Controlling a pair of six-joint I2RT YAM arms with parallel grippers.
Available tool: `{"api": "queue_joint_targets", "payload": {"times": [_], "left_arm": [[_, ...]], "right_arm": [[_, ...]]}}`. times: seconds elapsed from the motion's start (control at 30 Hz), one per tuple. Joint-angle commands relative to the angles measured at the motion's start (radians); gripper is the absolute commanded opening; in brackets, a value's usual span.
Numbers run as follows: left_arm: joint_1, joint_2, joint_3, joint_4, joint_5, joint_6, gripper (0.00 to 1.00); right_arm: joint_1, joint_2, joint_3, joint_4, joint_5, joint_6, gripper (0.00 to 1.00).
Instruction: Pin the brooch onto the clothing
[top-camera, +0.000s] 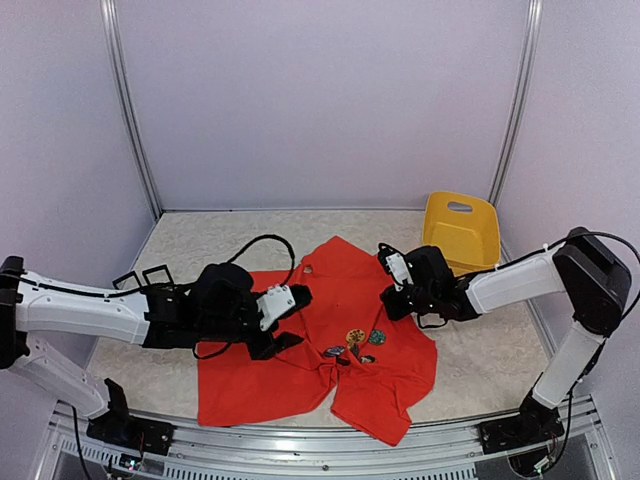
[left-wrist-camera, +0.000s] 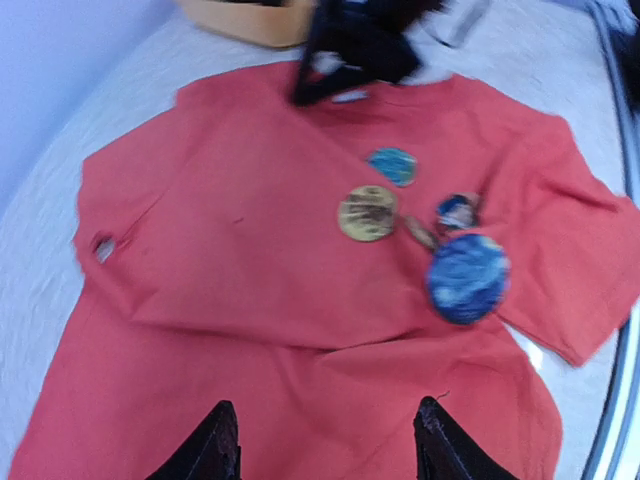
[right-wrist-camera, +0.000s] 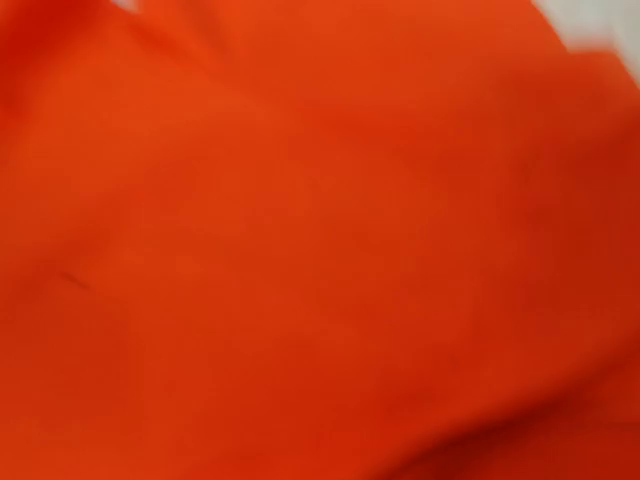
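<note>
The clothing, a bright red T-shirt (top-camera: 300, 375), lies spread on the table and also fills the left wrist view (left-wrist-camera: 230, 260). Several round brooches lie on it: a gold one (left-wrist-camera: 367, 213) (top-camera: 355, 337), a teal one (left-wrist-camera: 392, 166), a small blue one (left-wrist-camera: 457, 210) and a large blue one (left-wrist-camera: 467, 277). My left gripper (top-camera: 297, 318) (left-wrist-camera: 328, 445) is open and empty, over the shirt, left of the brooches. My right gripper (top-camera: 390, 287) is shut at the shirt's upper right, beyond the brooches; it shows blurred in the left wrist view (left-wrist-camera: 350, 50). The right wrist view shows only red fabric (right-wrist-camera: 320, 240), no fingers.
A yellow plastic basket (top-camera: 460, 232) stands at the back right, just behind the right arm; its edge shows in the left wrist view (left-wrist-camera: 250, 20). Grey walls and metal posts enclose the table. The shirt's lower right hem hangs near the front edge.
</note>
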Motion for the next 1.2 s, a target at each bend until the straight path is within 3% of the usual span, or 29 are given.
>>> {"api": "queue_joint_targets", "payload": {"times": [0.0, 0.1, 0.2, 0.43, 0.57, 0.67, 0.8, 0.9, 1.17], "left_arm": [[0.224, -0.053, -0.156, 0.190, -0.101, -0.517, 0.53], [0.326, 0.012, -0.169, 0.143, -0.233, -0.667, 0.51], [0.441, 0.152, -0.113, 0.094, -0.230, -0.718, 0.49], [0.659, 0.464, 0.137, 0.072, -0.210, -0.710, 0.48], [0.701, 0.550, 0.258, 0.087, -0.239, -0.651, 0.48], [0.692, 0.530, 0.304, 0.123, -0.243, -0.569, 0.52], [0.652, 0.400, 0.303, 0.118, -0.312, -0.525, 0.54], [0.610, 0.305, 0.259, 0.046, -0.327, -0.581, 0.54], [0.475, 0.044, -0.108, 0.004, -0.265, -0.864, 0.54]], "right_arm": [[-0.035, 0.115, 0.080, -0.201, 0.051, 0.047, 0.03], [-0.063, 0.210, 0.176, -0.256, 0.033, 0.036, 0.03], [-0.104, 0.296, 0.266, -0.306, 0.038, 0.020, 0.03], [-0.189, 0.449, 0.512, -0.336, 0.067, -0.056, 0.04], [-0.191, 0.503, 0.681, -0.406, 0.082, -0.165, 0.06], [-0.188, 0.471, 0.733, -0.437, 0.074, -0.201, 0.07], [-0.160, 0.331, 0.656, -0.443, 0.059, -0.228, 0.08], [-0.109, 0.195, 0.529, -0.469, 0.005, -0.156, 0.07], [0.046, -0.008, 0.214, -0.657, -0.107, 0.171, 0.00]]}}
